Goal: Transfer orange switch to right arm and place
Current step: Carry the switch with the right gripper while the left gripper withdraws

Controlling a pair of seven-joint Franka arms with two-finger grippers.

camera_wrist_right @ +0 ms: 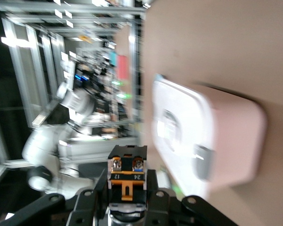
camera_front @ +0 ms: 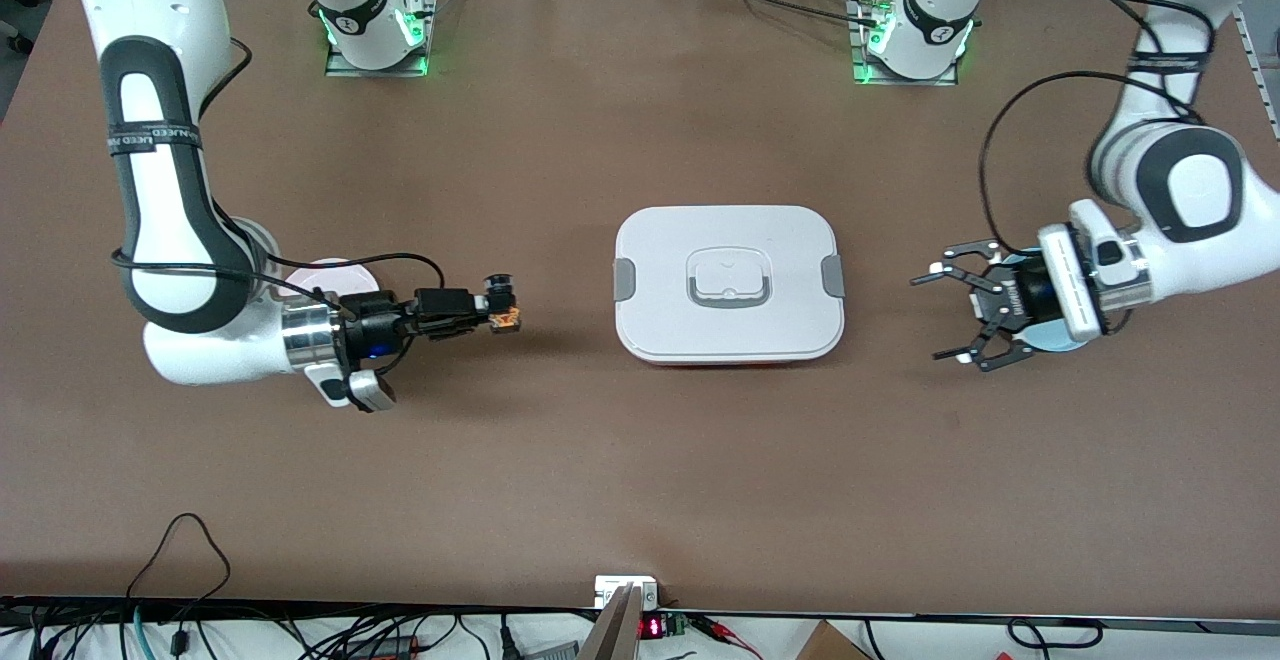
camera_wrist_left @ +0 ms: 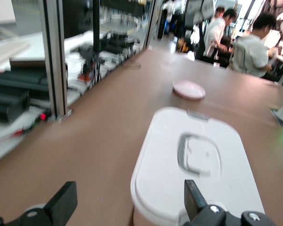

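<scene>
**Switch already in the right arm's grip; handover and placing are what remain**

Nearest the front camera among the things on the brown tabletop (camera_front: 640, 460) is the white rounded-rectangular lidded plastic box (camera_front: 728, 283) with grey side latches and a recessed handle, sitting mid-table. A flat, pale pink round disc (camera_wrist_left: 189, 89) lies toward the right arm's end, partly hidden under that arm in the front view.

The tiny boxy orange-and-black switch (camera_front: 507, 317) is up in the air, over bare table between the disc and the box. The right gripper (camera_front: 497, 311) has its slim black fingers clamped on it; the right wrist view shows the switch (camera_wrist_right: 127, 181) pinched between them, terminals facing out.

The left gripper (camera_front: 950, 315), a splayed black linkage claw, hangs with its jaws wide apart and empty, over the table toward the left arm's end; that arm is moving.

By my judgement the handover is still to come. Left to do: hand the switch over, then set it down and release it. The pictures don't show where.
</scene>
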